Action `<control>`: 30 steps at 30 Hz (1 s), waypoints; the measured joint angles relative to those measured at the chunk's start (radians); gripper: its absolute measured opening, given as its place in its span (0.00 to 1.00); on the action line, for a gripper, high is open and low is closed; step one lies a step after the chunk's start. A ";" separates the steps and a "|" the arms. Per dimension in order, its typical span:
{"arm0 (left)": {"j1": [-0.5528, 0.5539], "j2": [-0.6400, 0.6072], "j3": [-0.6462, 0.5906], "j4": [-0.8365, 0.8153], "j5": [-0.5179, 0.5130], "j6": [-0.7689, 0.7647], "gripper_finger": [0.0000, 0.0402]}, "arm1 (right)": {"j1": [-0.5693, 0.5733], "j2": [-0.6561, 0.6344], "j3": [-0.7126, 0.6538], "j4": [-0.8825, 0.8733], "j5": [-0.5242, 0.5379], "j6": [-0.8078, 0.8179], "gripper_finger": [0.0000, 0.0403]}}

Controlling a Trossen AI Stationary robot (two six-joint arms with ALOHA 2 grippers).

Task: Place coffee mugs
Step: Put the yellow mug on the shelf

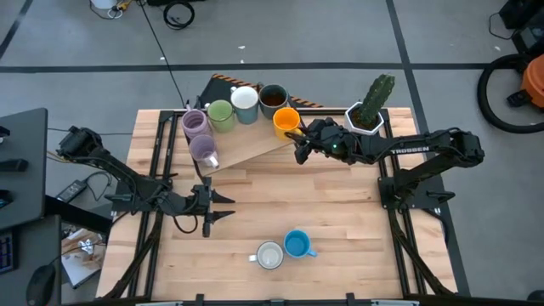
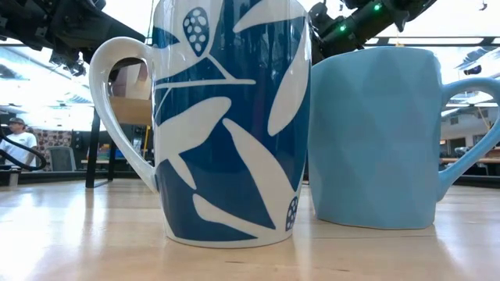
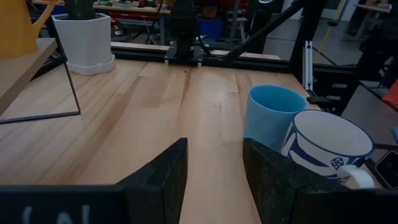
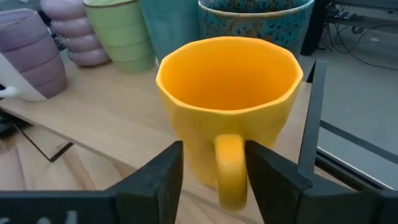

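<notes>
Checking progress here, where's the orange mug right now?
In the high view the orange mug stands on the raised board's right end, beside the dark mug, with the right claw at its handle.

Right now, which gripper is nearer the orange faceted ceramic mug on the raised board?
Right. The right gripper sits right at the orange faceted ceramic mug, fingers open either side of its handle. The left gripper is well away, over bare tabletop below the board.
</notes>
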 joint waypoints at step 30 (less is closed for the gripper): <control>0.000 0.000 0.000 0.000 -0.001 -0.017 0.40 | 0.017 0.001 -0.001 0.031 0.085 -0.089 0.66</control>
